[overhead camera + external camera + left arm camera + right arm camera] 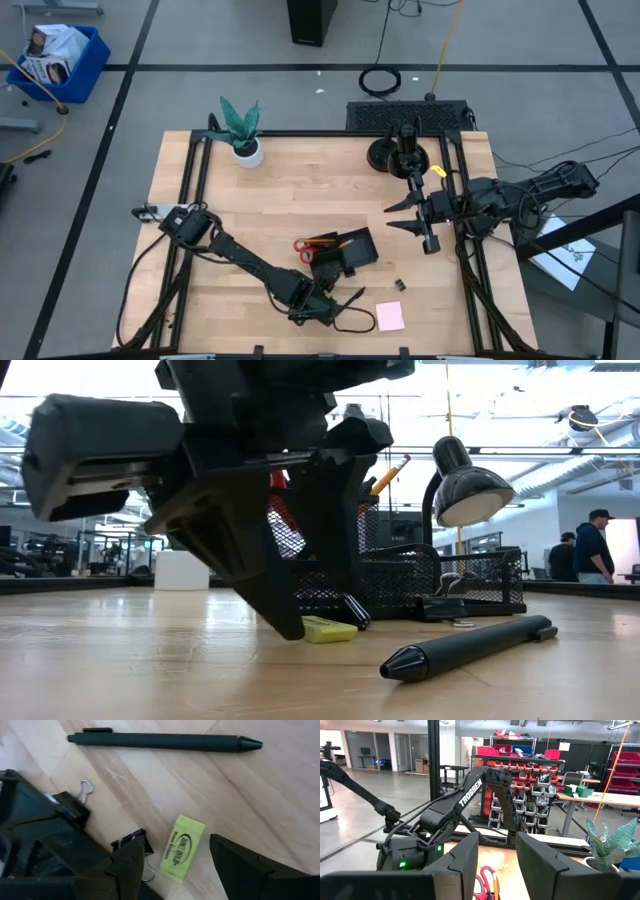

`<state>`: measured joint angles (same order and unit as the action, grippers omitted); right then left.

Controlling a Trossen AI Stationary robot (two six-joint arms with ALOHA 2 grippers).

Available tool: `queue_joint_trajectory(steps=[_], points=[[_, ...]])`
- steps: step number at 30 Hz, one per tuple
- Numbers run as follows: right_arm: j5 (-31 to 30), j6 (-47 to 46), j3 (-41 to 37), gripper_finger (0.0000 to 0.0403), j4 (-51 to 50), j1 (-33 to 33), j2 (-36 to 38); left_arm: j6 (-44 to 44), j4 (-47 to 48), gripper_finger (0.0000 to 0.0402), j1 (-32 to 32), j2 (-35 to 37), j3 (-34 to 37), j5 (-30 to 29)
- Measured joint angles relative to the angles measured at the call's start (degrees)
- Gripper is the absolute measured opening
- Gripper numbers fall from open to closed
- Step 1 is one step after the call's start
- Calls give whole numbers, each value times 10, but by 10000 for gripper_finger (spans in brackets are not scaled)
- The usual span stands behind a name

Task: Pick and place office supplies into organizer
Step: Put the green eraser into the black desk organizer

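Note:
My left gripper point(175, 841) is open and low over the table's near side, just in front of the organizer point(352, 252). Its fingers stand on either side of the tiny yellow-green piece point(182, 847), which lies flat on the wood point(328, 628). A slim black pen point(165, 741) lies flat beyond it point(470, 645). Two black clips point(75, 806) rest against the organizer's wall. Red-handled scissors point(304, 250) and an orange pencil point(335, 243) lie in the organizer. The pink sticky-note pad point(390, 316) lies near the near edge. My right gripper point(392, 218) is open and raised at the table's right.
A green plant in a white pot point(241, 132) stands at the far left. A black lamp on a round stand point(390, 152) is at the far edge, behind the right arm. More tiny clips point(398, 285) lie right of the organizer. A person point(593, 545) stands in the room beyond.

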<state>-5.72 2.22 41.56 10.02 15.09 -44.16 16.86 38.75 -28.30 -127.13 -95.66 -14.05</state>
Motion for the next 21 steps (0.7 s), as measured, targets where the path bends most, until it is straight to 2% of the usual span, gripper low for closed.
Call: queue_joint_trajectory(steps=[14, 21], points=[[0, 0, 0, 123, 0, 0, 0, 15, -2, 230, 13, -5, 0, 54], [0, 0, 0, 123, 1, 0, 0, 22, -1, 230, 14, -14, -2, 63]])
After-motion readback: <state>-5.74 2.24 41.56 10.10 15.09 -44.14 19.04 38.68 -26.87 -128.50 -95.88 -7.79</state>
